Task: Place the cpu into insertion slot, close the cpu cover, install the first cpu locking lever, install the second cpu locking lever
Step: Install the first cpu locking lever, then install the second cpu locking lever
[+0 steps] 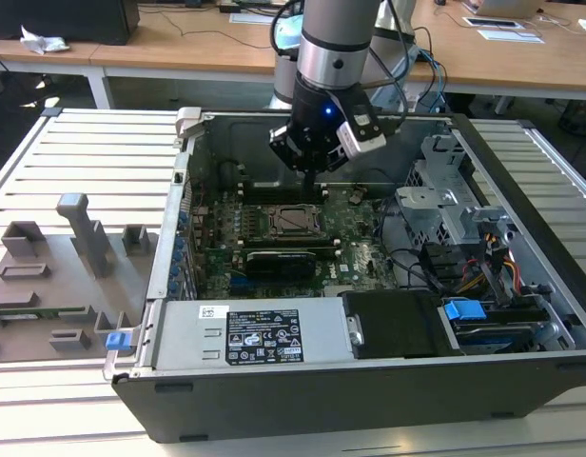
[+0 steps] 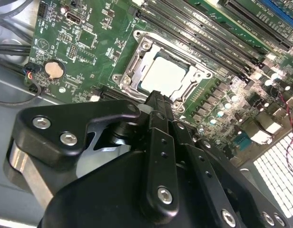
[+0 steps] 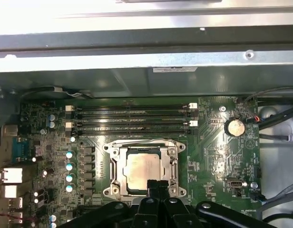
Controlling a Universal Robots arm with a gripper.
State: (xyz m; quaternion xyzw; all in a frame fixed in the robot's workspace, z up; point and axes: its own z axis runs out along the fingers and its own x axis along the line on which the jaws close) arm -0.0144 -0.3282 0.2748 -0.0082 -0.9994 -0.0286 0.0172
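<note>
Tool: black fingers of the tool (image 3: 153, 186) are seen pressed together with no gap and nothing between them, so it is judged clenched and empty; in the second wrist view the tool (image 2: 158, 97) tip is seen as one narrow closed blade.
Cpu: the cpu (image 3: 142, 172) is seated flat in the insertion slot (image 3: 119, 166), silver top face up; it is also seen in the second wrist view (image 2: 164, 75) and, smaller, in the exterior view (image 1: 295, 218).
Cpu cover: the cpu cover (image 3: 174, 164) is lying down flat as a metal frame around the chip, the chip showing through its window; whether it is fully latched cannot be told.
Locking levers: thin wire levers are not clearly made out along the frame, so their state is left open.
Key relation: the tool tip hangs just over the edge of the socket frame that lies away from the memory slots (image 3: 130, 119); the chip's centre lies just beyond the tip, toward those slots. Contact with the frame cannot be told.
Axis: the closed fingers are lined up roughly square to that frame edge.
Surroundings: the motherboard (image 1: 360, 257) sits in an open computer case (image 1: 302, 400) on a slatted worktop (image 1: 84, 152); grey fixtures (image 1: 84, 233) stand on the worktop well apart, on the exterior view's left.
Stage, as judged: chip placed, cover down, work now at the frame edge.
</note>
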